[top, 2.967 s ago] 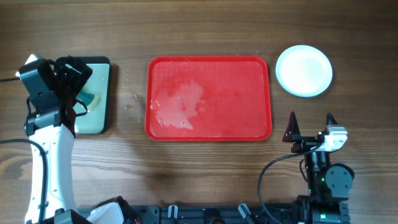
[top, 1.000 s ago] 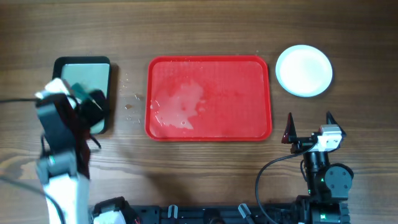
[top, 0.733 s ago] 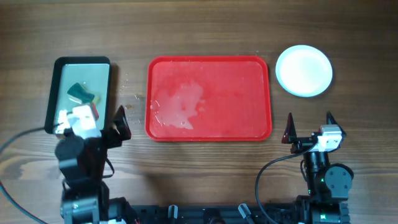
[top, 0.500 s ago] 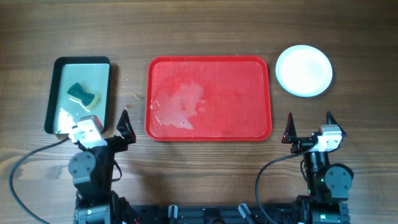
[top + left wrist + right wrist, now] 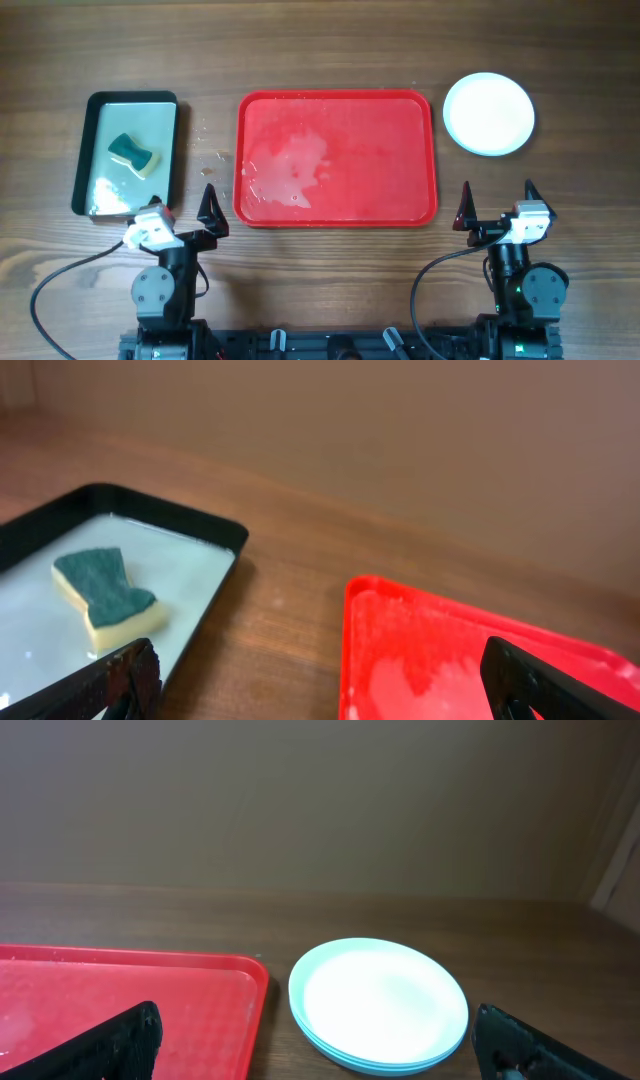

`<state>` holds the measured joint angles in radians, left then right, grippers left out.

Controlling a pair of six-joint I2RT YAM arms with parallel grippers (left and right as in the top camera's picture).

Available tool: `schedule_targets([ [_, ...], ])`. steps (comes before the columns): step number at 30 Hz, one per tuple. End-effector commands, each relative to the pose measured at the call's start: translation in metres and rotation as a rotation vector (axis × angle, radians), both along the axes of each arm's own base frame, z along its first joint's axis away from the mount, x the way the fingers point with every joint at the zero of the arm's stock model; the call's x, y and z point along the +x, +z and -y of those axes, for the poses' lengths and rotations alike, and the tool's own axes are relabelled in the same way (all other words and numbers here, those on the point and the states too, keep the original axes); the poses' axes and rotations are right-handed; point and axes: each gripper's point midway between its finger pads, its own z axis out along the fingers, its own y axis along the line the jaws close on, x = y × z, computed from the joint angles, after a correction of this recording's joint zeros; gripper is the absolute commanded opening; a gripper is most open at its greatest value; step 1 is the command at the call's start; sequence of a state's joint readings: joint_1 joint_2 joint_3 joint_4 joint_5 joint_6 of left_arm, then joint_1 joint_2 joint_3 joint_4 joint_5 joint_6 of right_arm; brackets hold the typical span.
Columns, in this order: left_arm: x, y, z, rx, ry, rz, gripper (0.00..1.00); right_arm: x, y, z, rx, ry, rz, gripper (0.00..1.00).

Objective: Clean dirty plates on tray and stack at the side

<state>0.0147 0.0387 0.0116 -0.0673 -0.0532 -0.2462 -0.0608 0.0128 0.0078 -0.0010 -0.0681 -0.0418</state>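
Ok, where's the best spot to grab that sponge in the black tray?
Probably its narrow waist, coming straight down from above: the sponge lies flat, green side up, in the black tray, whose raised rim blocks a sideways approach.

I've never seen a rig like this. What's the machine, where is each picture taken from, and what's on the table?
Two robot arms sit at a wooden table, each ending in a two-finger gripper. The wide picture looks straight down from above; the other two come from cameras on the wrists, showing their own fingertips in the bottom corners. The left gripper and right gripper are open and hold nothing. In the middle lies a red tray, smeared but bare. To its right sit stacked plates; to its left, a sponge in a small black tray.
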Motion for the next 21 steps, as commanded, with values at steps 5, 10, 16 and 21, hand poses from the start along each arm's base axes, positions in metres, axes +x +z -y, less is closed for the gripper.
schedule_targets([
  [5, -0.0009, 0.0027, 0.0035, 0.133, -0.03, 0.012, 1.0, -0.0004, 0.001, 0.0032, 0.017, -0.017, 0.008, 1.0],
  [10, -0.0012, 0.0038, 0.0041, 0.215, -0.039, 0.012, 1.0, -0.0004, 0.001, 0.0032, 0.017, -0.017, 0.008, 1.0],
  [16, -0.0012, 0.0036, 0.005, 0.238, -0.046, 0.01, 1.0, -0.0004, 0.001, 0.0032, 0.017, -0.017, 0.008, 1.0],
  [21, -0.0012, 0.0036, 0.0045, 0.241, -0.043, 0.009, 1.0, -0.0004, 0.001, 0.0032, 0.017, -0.017, 0.008, 1.0],
])
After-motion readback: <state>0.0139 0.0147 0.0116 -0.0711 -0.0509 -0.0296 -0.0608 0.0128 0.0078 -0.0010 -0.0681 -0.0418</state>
